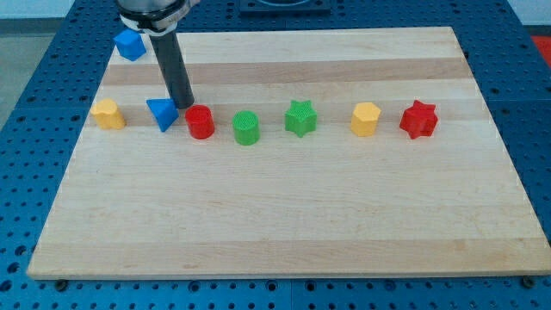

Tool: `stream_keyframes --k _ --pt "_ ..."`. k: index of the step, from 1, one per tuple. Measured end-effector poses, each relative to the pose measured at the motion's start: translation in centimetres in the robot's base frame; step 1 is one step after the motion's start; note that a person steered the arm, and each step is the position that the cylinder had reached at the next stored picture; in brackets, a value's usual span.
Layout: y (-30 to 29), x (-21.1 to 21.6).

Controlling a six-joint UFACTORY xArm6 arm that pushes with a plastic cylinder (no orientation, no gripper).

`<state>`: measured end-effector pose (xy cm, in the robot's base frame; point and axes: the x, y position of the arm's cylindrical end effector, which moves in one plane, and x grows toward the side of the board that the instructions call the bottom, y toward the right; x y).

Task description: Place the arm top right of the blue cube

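Note:
The blue cube [130, 44] sits near the board's top left corner. My tip [184, 105] rests on the board well below and to the right of it. The tip stands between the blue triangular block [161, 114] on its left and the red cylinder [200, 122] on its lower right, close to both. The dark rod rises from the tip up to the view's top edge, just to the right of the blue cube.
A row of blocks crosses the board's middle: a yellow block [108, 114] at the left, then a green cylinder [246, 127], a green star [300, 118], a yellow hexagonal block [365, 120] and a red star [419, 120]. The wooden board [284, 215] lies on a blue perforated table.

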<state>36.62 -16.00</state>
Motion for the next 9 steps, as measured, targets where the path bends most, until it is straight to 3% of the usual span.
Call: stream_keyframes --k 2,6,7,9 --pt "0.0 -0.6" --pt "2.0 -14.4" --pt "1.3 -17.4" --pt "-5.0 -17.5"
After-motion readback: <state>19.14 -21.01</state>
